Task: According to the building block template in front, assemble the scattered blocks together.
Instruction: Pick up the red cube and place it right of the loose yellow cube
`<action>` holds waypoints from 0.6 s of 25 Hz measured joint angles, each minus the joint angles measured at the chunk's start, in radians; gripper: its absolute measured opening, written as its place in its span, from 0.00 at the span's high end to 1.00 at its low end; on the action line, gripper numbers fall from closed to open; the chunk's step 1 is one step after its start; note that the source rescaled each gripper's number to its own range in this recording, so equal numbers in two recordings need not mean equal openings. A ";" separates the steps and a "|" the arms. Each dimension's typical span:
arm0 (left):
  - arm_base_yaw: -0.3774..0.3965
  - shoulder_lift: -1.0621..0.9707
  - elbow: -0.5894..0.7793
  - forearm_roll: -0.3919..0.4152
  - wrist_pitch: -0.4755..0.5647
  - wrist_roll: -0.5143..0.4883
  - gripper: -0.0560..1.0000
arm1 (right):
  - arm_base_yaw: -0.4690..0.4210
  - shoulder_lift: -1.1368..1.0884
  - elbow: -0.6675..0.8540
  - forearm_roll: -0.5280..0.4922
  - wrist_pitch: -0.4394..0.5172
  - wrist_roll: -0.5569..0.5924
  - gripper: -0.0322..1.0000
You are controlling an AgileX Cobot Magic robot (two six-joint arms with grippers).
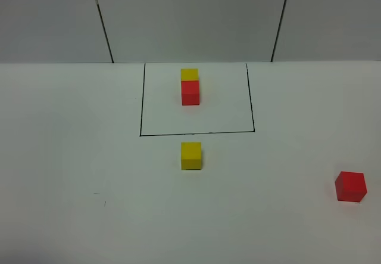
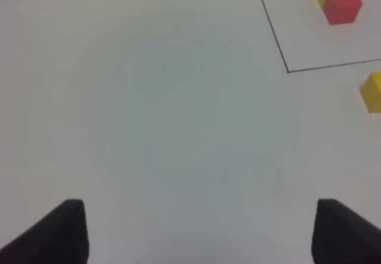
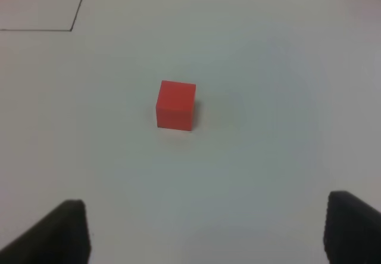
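Red cube (image 3: 175, 105) lies apart, beyond the gaping right pincer (image 3: 208, 205)

The white table (image 1: 71, 157) bears the framed yellow-red template (image 1: 190, 88); a red cube (image 3: 175, 105) lies straight ahead of the right end effector (image 3: 205, 234), and a yellow cube (image 1: 191, 155) lies ahead and rightward of the left end effector (image 2: 199, 234).

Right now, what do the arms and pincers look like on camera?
Only the tips show. The left pincer has two matte black, wedge-shaped fingertips; the right pincer looks the same. No cables or markings are visible. The arms appear in no view.
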 joint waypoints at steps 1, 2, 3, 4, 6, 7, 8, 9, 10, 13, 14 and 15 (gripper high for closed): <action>-0.005 -0.026 0.012 0.000 0.025 -0.006 0.26 | 0.000 0.000 0.000 0.000 0.000 0.000 0.35; -0.006 -0.046 0.022 0.000 0.040 -0.013 0.26 | 0.000 0.000 0.000 0.000 0.000 0.000 0.35; -0.006 -0.069 0.038 0.000 0.051 -0.019 0.26 | 0.000 0.000 0.000 0.000 0.000 0.000 0.35; -0.007 -0.092 0.048 0.000 0.063 -0.022 0.26 | 0.000 0.000 0.000 0.000 0.000 0.000 0.35; -0.010 -0.133 0.073 -0.011 0.069 -0.026 0.26 | 0.000 0.000 0.000 0.000 0.000 0.000 0.35; -0.011 -0.150 0.087 -0.018 0.069 -0.026 0.26 | 0.000 0.000 0.000 0.000 0.000 0.000 0.35; -0.011 -0.173 0.103 -0.022 0.069 -0.026 0.27 | 0.000 0.000 0.000 0.000 0.000 0.000 0.35; -0.011 -0.188 0.115 -0.025 0.069 -0.025 0.27 | 0.000 0.000 0.000 0.000 0.000 0.000 0.35; -0.011 -0.205 0.130 -0.026 0.069 -0.025 0.27 | 0.000 0.000 0.000 0.000 0.000 0.000 0.35; -0.011 -0.249 0.173 -0.031 0.065 -0.025 0.28 | 0.000 0.000 0.000 0.000 0.000 0.000 0.35; -0.011 -0.262 0.184 -0.032 0.065 -0.025 0.29 | 0.000 0.000 0.000 0.000 0.000 0.000 0.35; -0.011 -0.278 0.193 -0.032 0.065 -0.025 0.31 | 0.000 0.000 0.000 0.000 0.000 0.000 0.35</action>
